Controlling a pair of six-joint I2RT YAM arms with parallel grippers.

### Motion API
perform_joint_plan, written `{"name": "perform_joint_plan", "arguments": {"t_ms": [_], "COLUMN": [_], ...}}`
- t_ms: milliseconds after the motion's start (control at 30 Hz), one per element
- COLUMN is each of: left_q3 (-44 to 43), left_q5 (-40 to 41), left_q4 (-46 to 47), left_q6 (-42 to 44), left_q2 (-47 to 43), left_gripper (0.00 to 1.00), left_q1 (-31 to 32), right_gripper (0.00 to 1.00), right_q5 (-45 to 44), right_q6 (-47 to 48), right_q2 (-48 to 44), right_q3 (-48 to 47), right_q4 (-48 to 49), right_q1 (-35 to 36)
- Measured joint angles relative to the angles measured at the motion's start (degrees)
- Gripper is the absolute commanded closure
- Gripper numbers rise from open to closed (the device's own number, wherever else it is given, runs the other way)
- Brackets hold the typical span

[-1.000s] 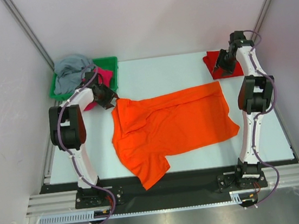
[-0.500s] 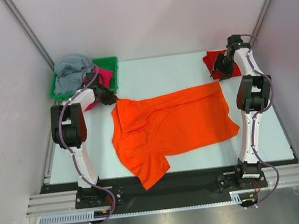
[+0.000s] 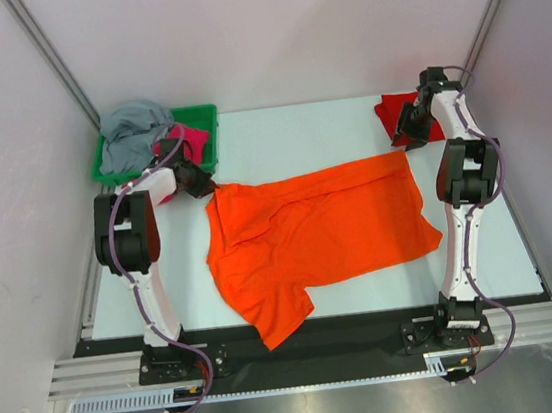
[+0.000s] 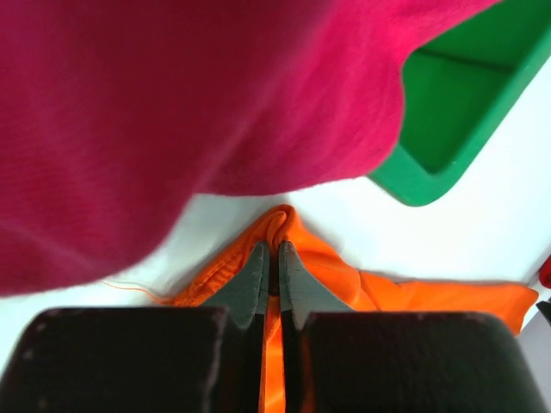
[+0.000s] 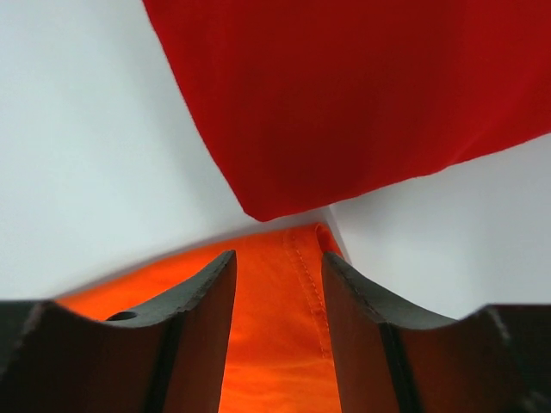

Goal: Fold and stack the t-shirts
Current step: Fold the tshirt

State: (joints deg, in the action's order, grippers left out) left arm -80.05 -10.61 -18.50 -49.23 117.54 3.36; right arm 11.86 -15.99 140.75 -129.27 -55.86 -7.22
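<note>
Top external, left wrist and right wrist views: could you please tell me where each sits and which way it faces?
Top external: above, behind the bases, looking down at the table; both arms show.
Left wrist: on that arm, looking along the left end effector, shut on the orange t-shirt.
Right wrist: looking past the open right end effector to the red t-shirt.
Shared: the orange t-shirt.

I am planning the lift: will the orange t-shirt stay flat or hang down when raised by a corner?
Probably it hangs limp: the orange t-shirt lies wrinkled and bunches inside the shut left hand. It seems light, being thin cloth. With the right hand open, it would likely drape from one corner.
</note>
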Motion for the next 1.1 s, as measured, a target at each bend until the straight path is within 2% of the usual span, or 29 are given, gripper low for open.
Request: {"name": "perform_joint_plan", "arguments": {"t_ms": [300,633,800,900,933,1033,1100], "left_q3": [1.6,1.6,1.9,2.7,2.8,2.9,2.9], "left_q5": [0.6,1.0,1.0,1.3,1.5,2.3,3.1], "left_q4": [1.6,1.8,2.1,2.5,2.5,2.7,3.0], "left_q6": [1.3,1.9,2.8,3.3,3.5,4.5,5.3], "left_q2": [-1.0,-2.2,-2.6,-3.3,-3.6,-4.1,-4.3], "left_gripper": [1.0,1.0,1.0,1.0,1.0,1.0,0.99], "left_q1": [0.0,0.0,0.0,0.0,0.0,0.0,0.0], "right_gripper": [0.63,0.59,0.61,0.7,0.82,1.0,1.0], "right_q5": [0.2,-1.2,-1.7,-2.3,-2.8,-4.2,-5.0], "right_q6": [0.2,0.4,0.5,0.1,-0.2,-1.4,-2.8], "right_q2": [2.4,2.0,2.0,2.0,2.0,2.0,2.0], "right_q3": [0.0,1.6,1.7,1.8,1.9,2.0,2.1], "right_q4": [0.0,1.2,1.3,1.3,1.3,1.3,1.4], "right_q1": [0.0,0.1,0.3,0.3,0.3,0.3,0.3]}}
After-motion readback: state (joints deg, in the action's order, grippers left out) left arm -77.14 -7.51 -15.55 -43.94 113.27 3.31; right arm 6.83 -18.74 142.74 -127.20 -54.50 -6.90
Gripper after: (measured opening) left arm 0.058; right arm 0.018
